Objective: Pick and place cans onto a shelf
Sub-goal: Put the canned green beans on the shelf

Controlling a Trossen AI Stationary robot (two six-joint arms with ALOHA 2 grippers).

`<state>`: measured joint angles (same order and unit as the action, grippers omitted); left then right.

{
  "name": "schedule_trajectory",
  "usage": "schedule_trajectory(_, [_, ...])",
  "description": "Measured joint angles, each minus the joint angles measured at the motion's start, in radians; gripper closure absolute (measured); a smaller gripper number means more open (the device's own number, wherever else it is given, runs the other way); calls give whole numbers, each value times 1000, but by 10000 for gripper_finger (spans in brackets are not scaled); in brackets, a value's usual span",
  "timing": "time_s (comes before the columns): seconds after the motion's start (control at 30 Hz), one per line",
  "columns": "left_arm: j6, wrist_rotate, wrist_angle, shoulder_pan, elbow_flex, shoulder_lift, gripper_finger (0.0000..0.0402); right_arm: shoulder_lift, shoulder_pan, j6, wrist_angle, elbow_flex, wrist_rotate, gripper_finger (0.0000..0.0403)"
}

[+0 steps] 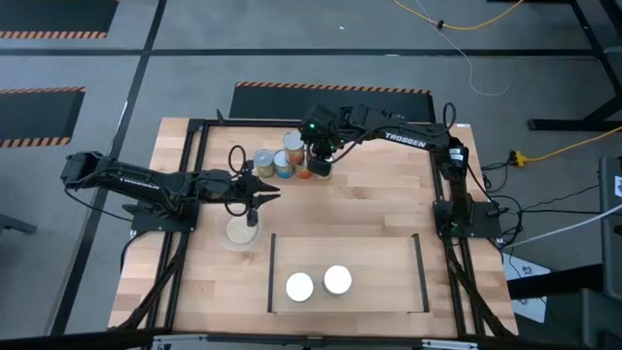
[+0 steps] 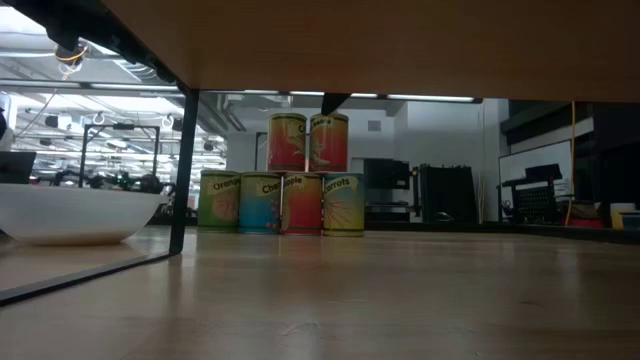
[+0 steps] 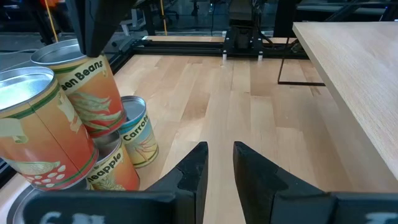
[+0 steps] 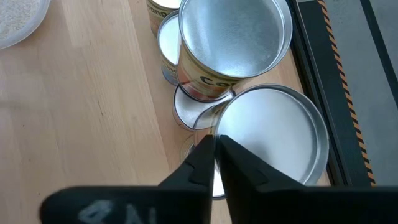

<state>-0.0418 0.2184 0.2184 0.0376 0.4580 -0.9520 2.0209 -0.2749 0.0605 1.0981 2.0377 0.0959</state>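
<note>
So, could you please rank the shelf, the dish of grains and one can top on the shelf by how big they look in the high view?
Largest to smallest in the high view:
1. The shelf, by far.
2. The dish.
3. The can top, clearly smaller than the dish, though it sits higher, nearer the camera.

You're in a robotics lab: grey floor point(image 1: 194, 58) with hazard-striped mats point(image 1: 39, 92), loose yellow cables point(image 1: 457, 24), equipment racks point(image 2: 445, 195) behind the wooden worktop point(image 1: 369, 204).

We see two silver-topped cans point(image 1: 299, 286) point(image 1: 337, 280) upright side by side on the light-wood shelf point(image 1: 389, 255), six labelled cans point(image 2: 300, 177) stacked at the worktop's far side, two atop four.
</note>
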Motion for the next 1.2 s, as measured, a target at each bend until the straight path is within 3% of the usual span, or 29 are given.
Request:
schedule_trajectory(0.2, [0,0,0,0,0,0,333,0,0,0,0,0,0,398])
schedule_trajectory(0.73, [0,0,0,0,0,0,333,-5,4,26,22,14,-3,401])
schedule_trajectory(1.2, [0,0,0,0,0,0,333,-10,52,30,277,316,-3,402])
